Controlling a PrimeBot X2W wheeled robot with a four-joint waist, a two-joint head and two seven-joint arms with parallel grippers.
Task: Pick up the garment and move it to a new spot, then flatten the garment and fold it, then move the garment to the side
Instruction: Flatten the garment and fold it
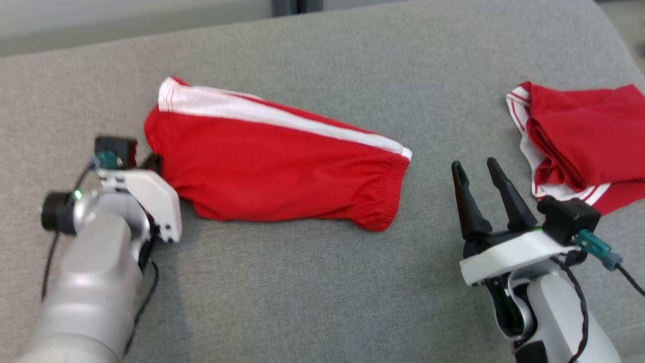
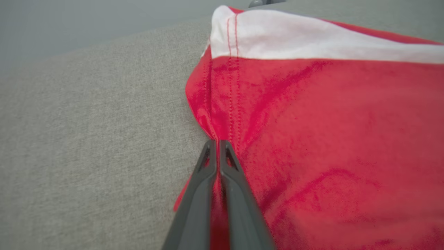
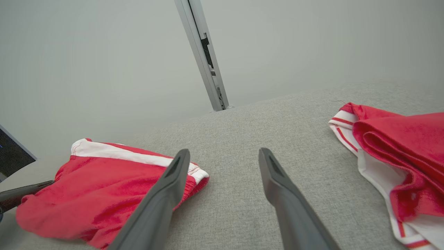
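The garment (image 1: 272, 166) is a pair of red shorts with a white side stripe, lying folded and fairly flat on the grey cushioned surface (image 1: 302, 292). My left gripper (image 1: 153, 162) sits at its left edge. In the left wrist view the two fingers (image 2: 218, 142) are pressed together with a fold of the red cloth (image 2: 329, 139) pinched between them. My right gripper (image 1: 473, 165) hovers open to the right of the shorts' elastic waistband, holding nothing. In the right wrist view its fingers (image 3: 223, 152) spread wide over bare fabric, with the shorts (image 3: 97, 187) to their left.
A second red garment with white trim (image 1: 579, 136) lies bunched at the far right (image 3: 399, 156). A metal post (image 3: 204, 59) rises behind the surface's far edge. A dark screen corner (image 3: 10, 152) shows at the left.
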